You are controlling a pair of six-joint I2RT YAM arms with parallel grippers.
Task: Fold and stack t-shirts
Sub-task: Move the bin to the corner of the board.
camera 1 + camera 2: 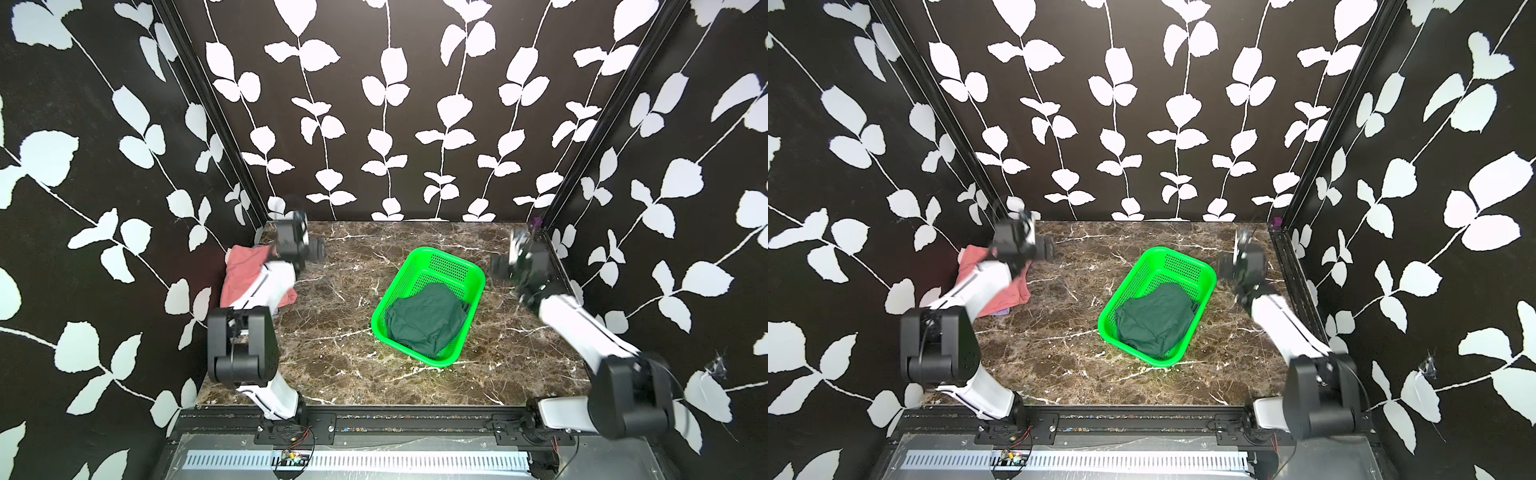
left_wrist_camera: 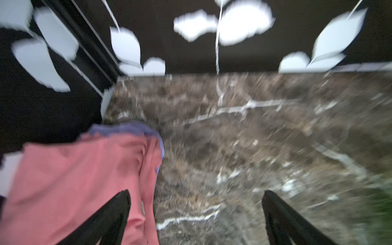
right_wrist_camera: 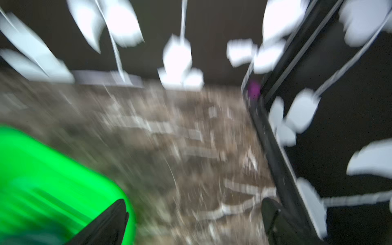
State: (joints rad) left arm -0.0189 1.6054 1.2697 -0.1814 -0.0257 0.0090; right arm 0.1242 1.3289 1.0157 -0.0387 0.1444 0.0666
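Both left pincer [image 2: 196, 193] and right pincer [image 3: 194, 200] gape empty; left wrist view shows lavender tee [image 2: 127, 128] plainest.

Looks like a robot test booth in a lab, not a home: closed in on three sides by panels [image 1: 415, 62] papered black with white leaves, set in black metal posts [image 1: 215, 116]. Holds one marble-look table [image 1: 332, 353] with a left arm [image 1: 241, 353] and a right arm [image 1: 582, 328] bolted to a rail [image 1: 395, 419] along its front edge. Shows loose wires [image 1: 293, 455] and a slotted cable duct [image 1: 415, 460] below that rail.
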